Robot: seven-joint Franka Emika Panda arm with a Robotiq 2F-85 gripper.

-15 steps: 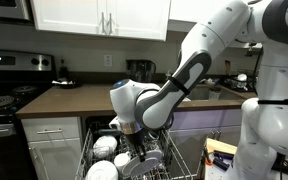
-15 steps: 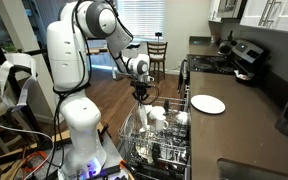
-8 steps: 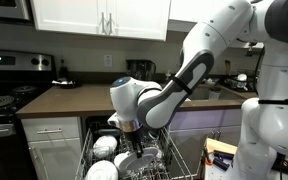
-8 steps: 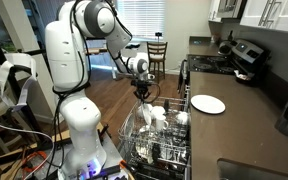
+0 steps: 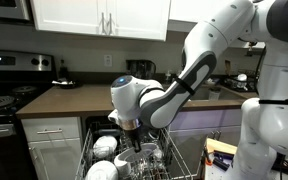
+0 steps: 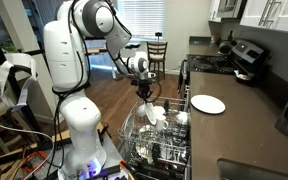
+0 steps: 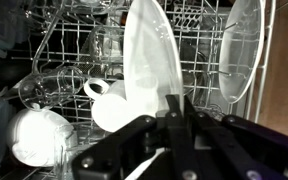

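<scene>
light: even indoor | window glare behind | wrist view dim, blurred

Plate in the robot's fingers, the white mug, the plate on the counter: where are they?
Held plate (image 7: 149, 60), wrist view, middle of its face.
White mug (image 7: 106, 110), wrist view, its side below the handle.
Counter plate (image 6: 207, 104), an exterior view, its centre.

Wrist view: white plate (image 7: 149, 70) top cut off by frame edge; hand (image 7: 177, 102) dark, blurred at btm.
</scene>
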